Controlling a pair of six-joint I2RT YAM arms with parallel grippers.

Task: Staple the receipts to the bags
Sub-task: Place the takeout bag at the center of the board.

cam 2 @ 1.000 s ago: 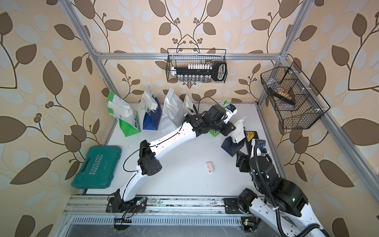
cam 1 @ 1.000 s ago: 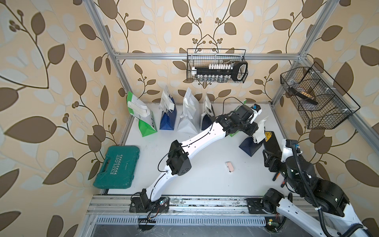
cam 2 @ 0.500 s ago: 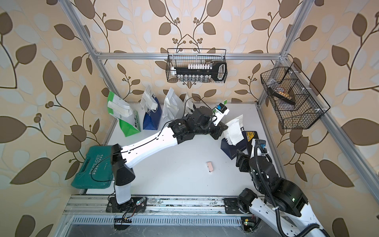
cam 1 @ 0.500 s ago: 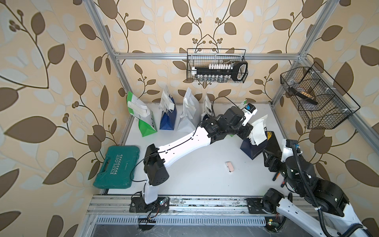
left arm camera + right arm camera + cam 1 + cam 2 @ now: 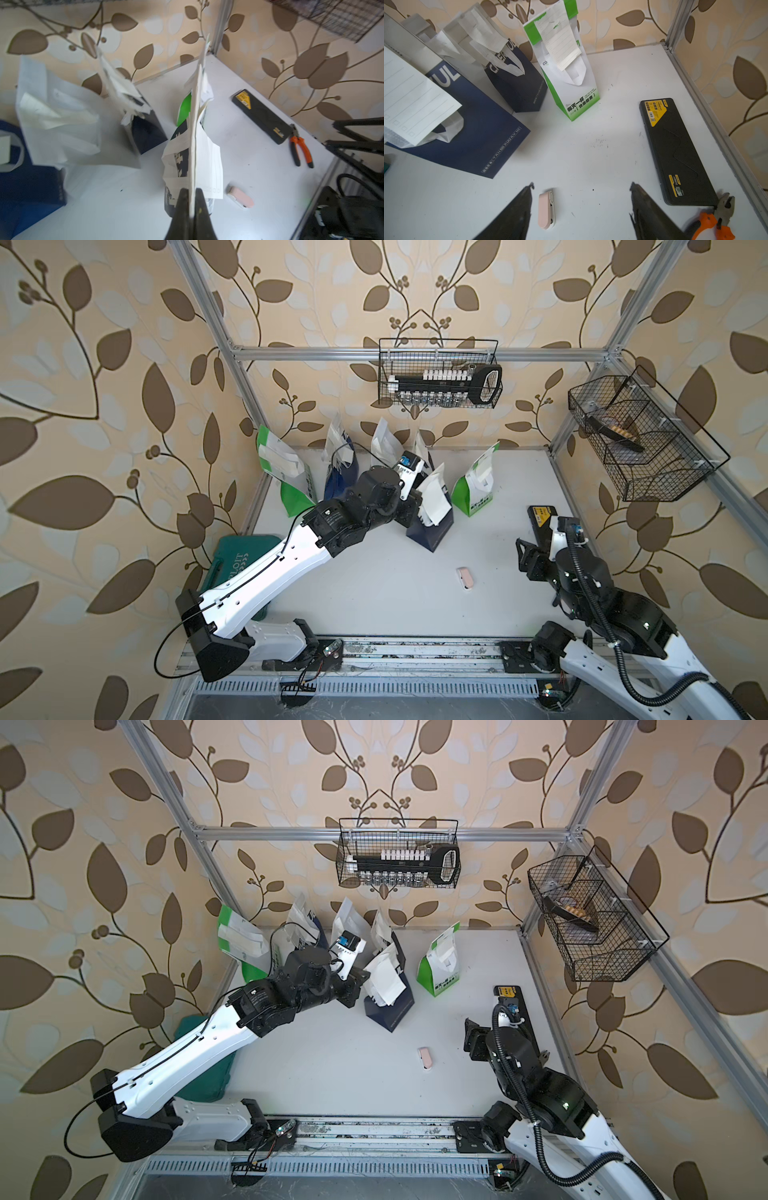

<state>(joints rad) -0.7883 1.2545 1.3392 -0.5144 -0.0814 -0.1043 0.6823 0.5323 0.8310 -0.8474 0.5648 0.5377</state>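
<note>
Navy bag [image 5: 436, 531] leans against my left gripper [image 5: 415, 514] in a top view, receipt [image 5: 432, 495] draped over its top. Left wrist: jaws pinched shut on bag edge and receipt together. Right wrist: my right gripper [image 5: 581, 187] gapes empty, pink stapler [image 5: 546, 209] beside one finger; grabbing it comes next, I reckon.

Top views: high overhead, far, tilted toward back wall, whole table [image 5: 374, 605] in both. L wrist cam: v. close, edge-on to navy bag [image 5: 178, 166], facing rt side. R wrist cam: low, near, facing back wall. Wrist views share pink stapler [image 5: 241, 196], black case [image 5: 675, 149].
</note>
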